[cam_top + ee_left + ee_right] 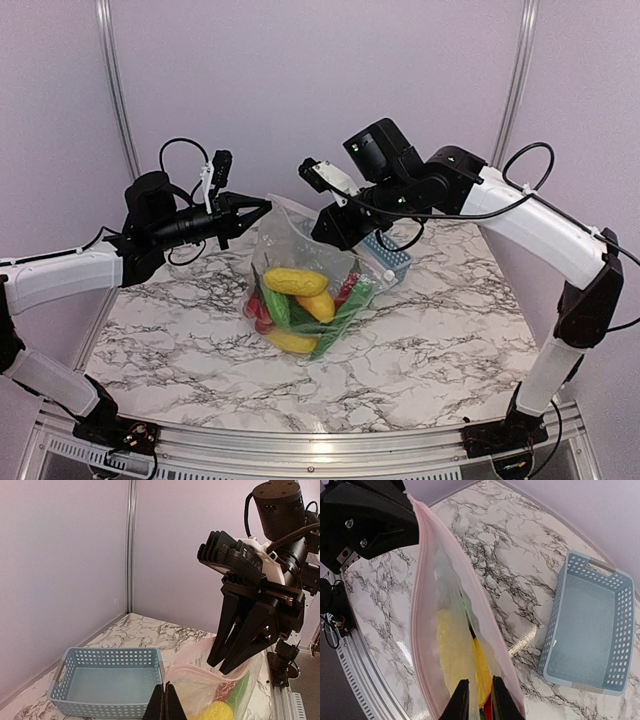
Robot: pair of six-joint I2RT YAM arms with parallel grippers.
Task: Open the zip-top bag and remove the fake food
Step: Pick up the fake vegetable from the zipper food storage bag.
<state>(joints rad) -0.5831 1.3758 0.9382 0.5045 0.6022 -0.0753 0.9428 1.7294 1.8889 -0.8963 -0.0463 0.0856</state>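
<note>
Bag: clear, pink zip strip, mouth parted.
Right claw: slightly open at one end of the rim.
Left claw: black, grips the opposite end.
Toy food: yellow and red pieces inside.
Basket: blue-grey, near the tabletop edge along the wall.

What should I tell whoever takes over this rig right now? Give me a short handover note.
Left gripper: shut on the top edge of the zip-top bag, at one end.
Right gripper: slightly open at the same edge, at the other end.
Bag: held upright between the arms, its bottom apparently resting on the table. The mouth looks parted along the pink zip strip.
Fake food: inside the bag, none seen outside it.
Basket: behind the bag, nothing in it.
Done: bag gripped, mouth at least partly open.
Left: widen the mouth if needed, take the food out.
</note>
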